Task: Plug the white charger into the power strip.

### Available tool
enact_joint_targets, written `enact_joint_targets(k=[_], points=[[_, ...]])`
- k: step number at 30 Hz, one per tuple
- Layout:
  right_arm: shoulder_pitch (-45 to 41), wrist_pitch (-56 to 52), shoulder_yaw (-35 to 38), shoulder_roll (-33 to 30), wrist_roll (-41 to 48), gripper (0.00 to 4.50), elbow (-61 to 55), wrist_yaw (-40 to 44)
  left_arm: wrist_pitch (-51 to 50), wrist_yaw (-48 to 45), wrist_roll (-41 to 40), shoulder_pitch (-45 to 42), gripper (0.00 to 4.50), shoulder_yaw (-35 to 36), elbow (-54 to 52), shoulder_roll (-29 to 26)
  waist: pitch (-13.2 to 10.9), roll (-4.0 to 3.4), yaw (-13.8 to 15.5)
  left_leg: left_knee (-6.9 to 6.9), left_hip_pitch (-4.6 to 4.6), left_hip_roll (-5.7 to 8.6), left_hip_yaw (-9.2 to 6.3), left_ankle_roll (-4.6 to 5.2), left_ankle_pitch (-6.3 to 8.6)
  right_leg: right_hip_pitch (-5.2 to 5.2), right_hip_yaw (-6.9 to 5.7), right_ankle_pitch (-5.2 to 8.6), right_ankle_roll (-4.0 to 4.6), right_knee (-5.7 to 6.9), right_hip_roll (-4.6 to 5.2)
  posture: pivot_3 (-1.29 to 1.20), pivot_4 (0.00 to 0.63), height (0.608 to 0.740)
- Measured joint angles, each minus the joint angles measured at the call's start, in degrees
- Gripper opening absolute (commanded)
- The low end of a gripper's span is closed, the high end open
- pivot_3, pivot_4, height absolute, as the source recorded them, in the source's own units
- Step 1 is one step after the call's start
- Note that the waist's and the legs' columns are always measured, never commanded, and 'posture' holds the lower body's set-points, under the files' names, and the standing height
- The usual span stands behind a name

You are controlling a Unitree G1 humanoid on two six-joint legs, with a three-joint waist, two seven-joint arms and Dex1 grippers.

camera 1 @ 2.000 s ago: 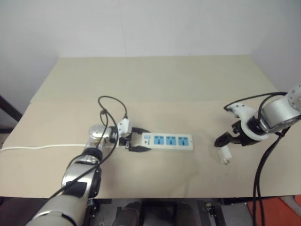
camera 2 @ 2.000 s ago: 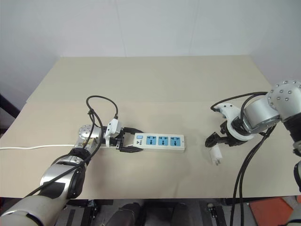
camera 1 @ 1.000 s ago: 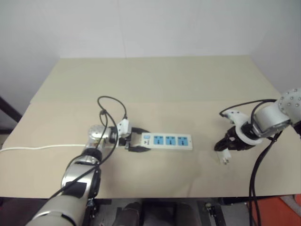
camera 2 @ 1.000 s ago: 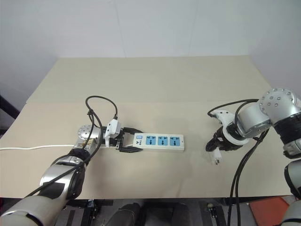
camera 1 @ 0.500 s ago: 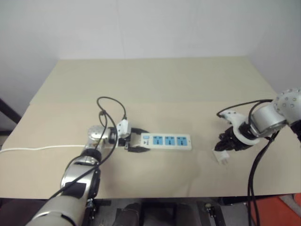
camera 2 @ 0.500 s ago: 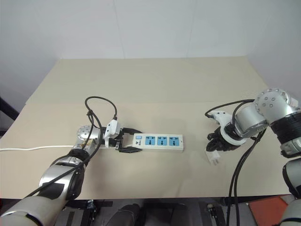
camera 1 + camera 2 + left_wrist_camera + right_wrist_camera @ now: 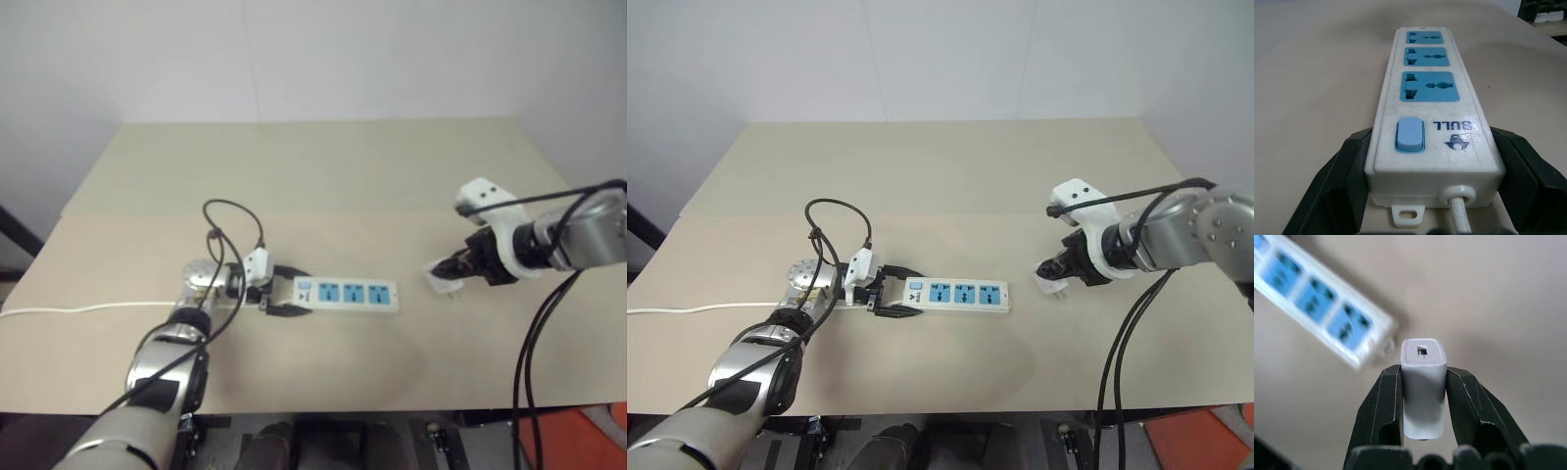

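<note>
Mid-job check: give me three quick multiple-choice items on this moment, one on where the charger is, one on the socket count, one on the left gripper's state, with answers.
1. Where is the charger?
A. lying on the table
B. pinched in the right gripper
C. seated in a socket

2. How many blue sockets does the strip have?
A. two
B. three
C. five

3. What is the left gripper doing?
A. shut on the strip's switch end
B. open above the table
C. holding the charger

Answers: 1 B, the right wrist view shows both black fingers pressed on its sides, above the table. 2 B, three show in the left wrist view. 3 A, its fingers flank the switch end.
</note>
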State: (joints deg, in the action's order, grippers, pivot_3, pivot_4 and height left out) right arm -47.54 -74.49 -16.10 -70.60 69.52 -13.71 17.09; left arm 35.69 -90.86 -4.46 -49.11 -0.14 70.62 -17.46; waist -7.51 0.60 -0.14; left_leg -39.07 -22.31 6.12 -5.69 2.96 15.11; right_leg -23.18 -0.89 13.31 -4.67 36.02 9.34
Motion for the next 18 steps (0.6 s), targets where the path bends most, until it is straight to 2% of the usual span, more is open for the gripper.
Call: enact_joint_targets(k=[3, 6, 14, 18], points=[[8.2, 11.2, 6.6, 2.2, -7.1, 1.10, -2.6, 6.6, -1.3, -0.2, 0.0, 0.1, 3.26, -0.1, -0.4, -0.8, 0.0, 0.01, -0.6, 0.00, 0.04, -0.02, 0.02, -0.01, -0.01, 0.02, 0.02, 0.00, -0.01, 0.03, -0.04, 0.00, 0.150, 0.740], [11.4, 18.3, 10.2, 5.3, -12.4, 1.10, -3.2, 11.0, -2.4, -0.1, 0.0, 0.3, 3.26, -0.4, -1.7, -1.3, 0.0, 0.00, -0.9, 0.00, 0.08, -0.02, 0.04, -0.06, -0.04, 0.03, 0.06, 0.00, 0.00, 0.04, -0.04, 0.00, 0.150, 0.740], [17.2, 33.2, 13.2, 13.2, -23.8, 1.10, -2.1, 23.4, -5.9, 0.3, -0.5, 2.7, 3.26, -0.9, -7.3, -1.5, 0.0, 0.03, -0.8, 0.02, 0.05, -0.04, 0.03, -0.27, -0.16, 0.00, 0.06, 0.00, 0.00, -0.01, -0.07, 0.00, 0.150, 0.740], [18.2, 39.4, 14.5, 18.5, -25.8, 1.10, 0.7, 30.5, -8.6, 1.2, -0.7, 4.9, 3.26, -1.2, -11.9, -1.9, 0.0, 0.03, -0.8, 0.02, 0.10, -0.04, 0.03, -0.27, -0.16, 0.04, 0.11, 0.00, 0.00, 0.00, -0.07, 0.00, 0.150, 0.740]])
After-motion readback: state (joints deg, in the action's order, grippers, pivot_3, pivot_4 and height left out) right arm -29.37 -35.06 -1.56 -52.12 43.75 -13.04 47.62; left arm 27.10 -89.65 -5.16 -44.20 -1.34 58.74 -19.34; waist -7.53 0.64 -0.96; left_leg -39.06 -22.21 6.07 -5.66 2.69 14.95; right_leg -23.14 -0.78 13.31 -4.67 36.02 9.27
